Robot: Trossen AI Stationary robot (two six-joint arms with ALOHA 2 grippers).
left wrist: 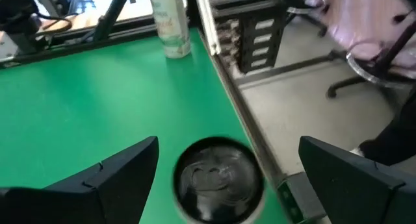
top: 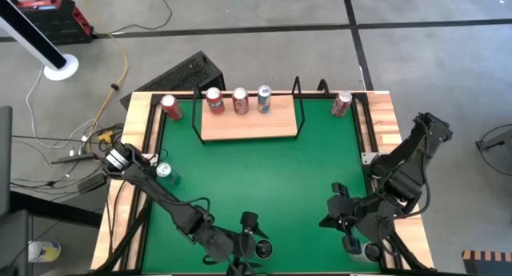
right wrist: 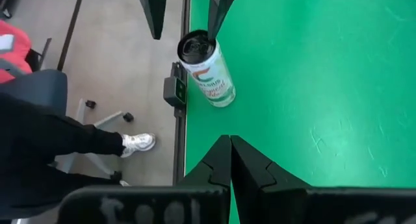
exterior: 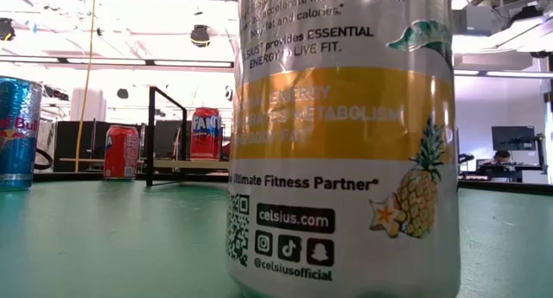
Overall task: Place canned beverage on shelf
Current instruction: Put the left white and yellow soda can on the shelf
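So the can in play is the slim Celsius one. It stands upright at the near edge of the table, about the middle, right beside the little low camera mounted there. Its long axis is straight up and its dark lid with the pull tab faces the ceiling. The left gripper hangs a little to the left of it with its jaws wide apart and not clamped on anything yet. From there I'd say the next move is down and sideways to the right, towards the can, and then squeeze. The can is smooth, glossy printed aluminium, white with a yellow band and a pineapple on it, round and tall. That probably makes it a bit slippery and tippy if it gets bumped off centre. The right gripper waits nearby to the right with its jaws pressed together, pointing at the can but farther from it. The shelf is a light wood board with thin black rod ends. It sits well apart at the far side and already carries three cans, with bare board to their right.
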